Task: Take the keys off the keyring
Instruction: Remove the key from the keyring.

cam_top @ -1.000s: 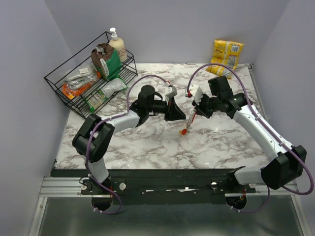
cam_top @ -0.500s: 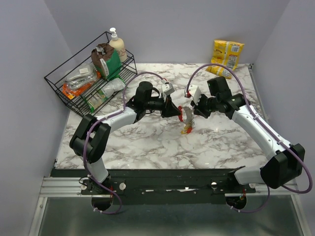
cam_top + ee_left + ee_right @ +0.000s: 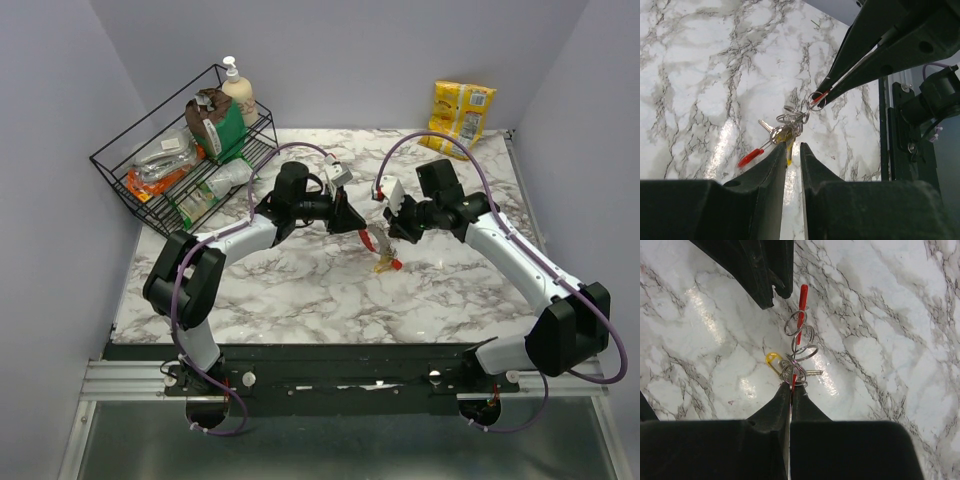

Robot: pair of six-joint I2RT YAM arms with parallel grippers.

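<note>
The keys [image 3: 799, 356] are a bunch of silvery keys and rings with a yellow head [image 3: 772, 359] and a red tag [image 3: 802, 296]. They hang from the keyring [image 3: 794, 381], whose red strap is pinched in my shut right gripper [image 3: 791, 386]. In the top view the bunch [image 3: 385, 262] hangs just over the marble below the right gripper [image 3: 390, 238]. My left gripper [image 3: 352, 224] is beside it on the left, apart from it. In the left wrist view its jaws [image 3: 793, 148] stand a narrow gap apart with nothing between them, and the keys [image 3: 789, 131] lie just beyond the tips.
A black wire rack [image 3: 180, 165] with packets and a soap bottle stands at the back left. A yellow snack bag [image 3: 462, 110] leans on the back wall at the right. The marble table [image 3: 300, 290] ends at a dark front rail.
The left gripper has drawn back to the left. The bunch still hangs from the right gripper alone.
</note>
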